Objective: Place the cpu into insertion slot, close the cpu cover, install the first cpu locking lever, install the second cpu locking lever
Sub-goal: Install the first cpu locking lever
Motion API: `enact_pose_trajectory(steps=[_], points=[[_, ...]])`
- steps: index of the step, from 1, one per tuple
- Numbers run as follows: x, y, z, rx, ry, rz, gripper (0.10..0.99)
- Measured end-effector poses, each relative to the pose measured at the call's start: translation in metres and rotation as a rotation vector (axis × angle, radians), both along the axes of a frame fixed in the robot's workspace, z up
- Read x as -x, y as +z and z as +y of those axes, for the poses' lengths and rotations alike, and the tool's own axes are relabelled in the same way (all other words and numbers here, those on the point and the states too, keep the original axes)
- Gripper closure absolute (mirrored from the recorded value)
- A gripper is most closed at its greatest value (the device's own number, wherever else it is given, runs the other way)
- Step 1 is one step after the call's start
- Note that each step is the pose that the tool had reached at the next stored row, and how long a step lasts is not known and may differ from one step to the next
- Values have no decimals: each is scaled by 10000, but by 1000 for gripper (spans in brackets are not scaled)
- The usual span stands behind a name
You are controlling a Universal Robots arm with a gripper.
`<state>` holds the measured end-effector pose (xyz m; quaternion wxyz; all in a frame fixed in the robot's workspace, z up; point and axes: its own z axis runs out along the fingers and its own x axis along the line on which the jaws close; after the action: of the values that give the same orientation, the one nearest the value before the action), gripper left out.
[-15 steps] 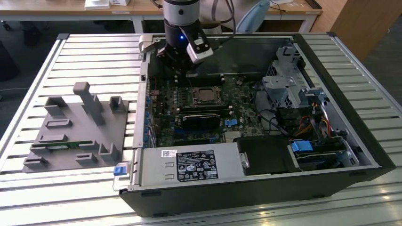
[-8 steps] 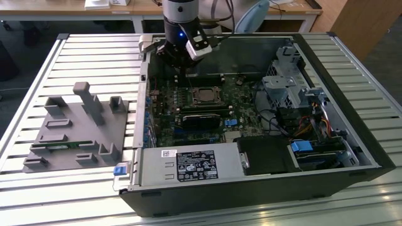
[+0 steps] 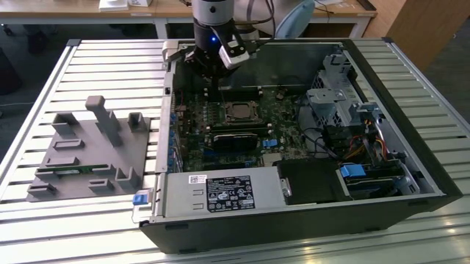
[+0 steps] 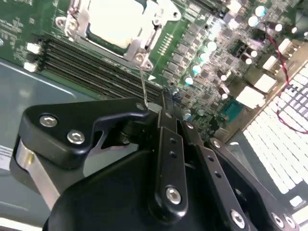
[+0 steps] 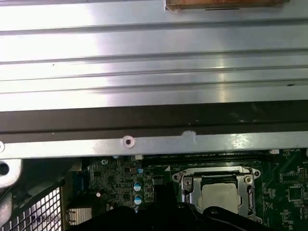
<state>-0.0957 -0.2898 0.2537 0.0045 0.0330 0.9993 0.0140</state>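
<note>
The cpu [image 3: 239, 113] lies flat in its socket on the green motherboard inside the open computer case; its pale metal top also shows in both wrist views [image 4: 113, 19] [image 5: 219, 195]. The cpu cover [image 4: 144, 45] [image 5: 216, 172], a silvery frame, lies down around the chip. A thin wire locking lever [image 4: 144, 84] rises from the socket's corner up to my fingertips. My gripper [image 3: 217, 93] [image 4: 156, 107] hangs just behind the socket, at the case's far wall, its black fingers shut together on the lever's upper end.
The case [image 3: 411, 137] stands open on a slatted metal table. A power supply [image 3: 220, 192] fills its near side and a drive cage [image 3: 345, 104] with cables the exterior view's right. Black memory slots [image 4: 86, 62] run beside the socket. A grey fixture block [image 3: 88, 148] sits left of the case.
</note>
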Motion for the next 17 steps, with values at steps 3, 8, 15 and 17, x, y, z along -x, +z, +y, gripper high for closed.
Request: enact_pose_trajectory(steps=[3,8,15,17], points=[[-101,0,3,0,0,1,980],[-323,-3,9,1,0,15,980],[-421,-18,11,-186,21,54,980],[-421,-40,10,-183,23,49,980]])
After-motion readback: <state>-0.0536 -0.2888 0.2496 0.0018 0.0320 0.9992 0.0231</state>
